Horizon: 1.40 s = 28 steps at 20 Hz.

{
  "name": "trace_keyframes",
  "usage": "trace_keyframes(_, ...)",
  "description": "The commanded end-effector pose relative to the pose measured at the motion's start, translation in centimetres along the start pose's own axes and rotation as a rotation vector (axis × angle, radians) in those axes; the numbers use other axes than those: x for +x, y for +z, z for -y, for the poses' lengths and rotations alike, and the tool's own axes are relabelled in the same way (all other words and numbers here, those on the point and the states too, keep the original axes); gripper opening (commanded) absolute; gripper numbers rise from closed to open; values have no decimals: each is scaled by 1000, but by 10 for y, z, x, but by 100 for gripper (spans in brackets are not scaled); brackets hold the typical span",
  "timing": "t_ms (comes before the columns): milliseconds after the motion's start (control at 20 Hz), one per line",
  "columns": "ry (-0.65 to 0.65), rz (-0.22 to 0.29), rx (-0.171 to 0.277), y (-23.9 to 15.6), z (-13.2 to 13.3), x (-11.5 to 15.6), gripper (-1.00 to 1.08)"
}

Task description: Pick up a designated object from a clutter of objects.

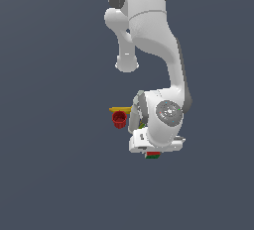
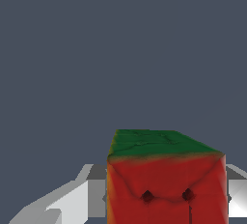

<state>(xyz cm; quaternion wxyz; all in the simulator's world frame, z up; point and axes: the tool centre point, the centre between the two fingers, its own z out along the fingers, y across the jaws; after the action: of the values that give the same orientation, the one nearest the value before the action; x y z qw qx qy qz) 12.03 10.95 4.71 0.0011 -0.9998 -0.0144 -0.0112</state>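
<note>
The designated object, a small cube with a red face, a green face and dark marks, fills the gap between my fingers in the wrist view. Both fingers lie against its sides. In the exterior view the cube peeks out just under the white hand, and my gripper is shut on it. The rest of the clutter of objects lies toward the exterior view's left: a small red cup and a yellow banana just behind it.
The arm's white wrist bends low over the clutter and hides what lies behind it. The floor is plain dark grey-blue all around.
</note>
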Motion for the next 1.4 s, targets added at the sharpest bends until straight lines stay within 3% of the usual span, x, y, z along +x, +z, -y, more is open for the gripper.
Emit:
trace_keyframes(0,1,22,-2,14,-1,-8,-100)
trace_keyframes(700,0,0,0,-6,-4,-4,-100)
trace_keyframes(1350,0,4,-1,-63,-41,-41,-100)
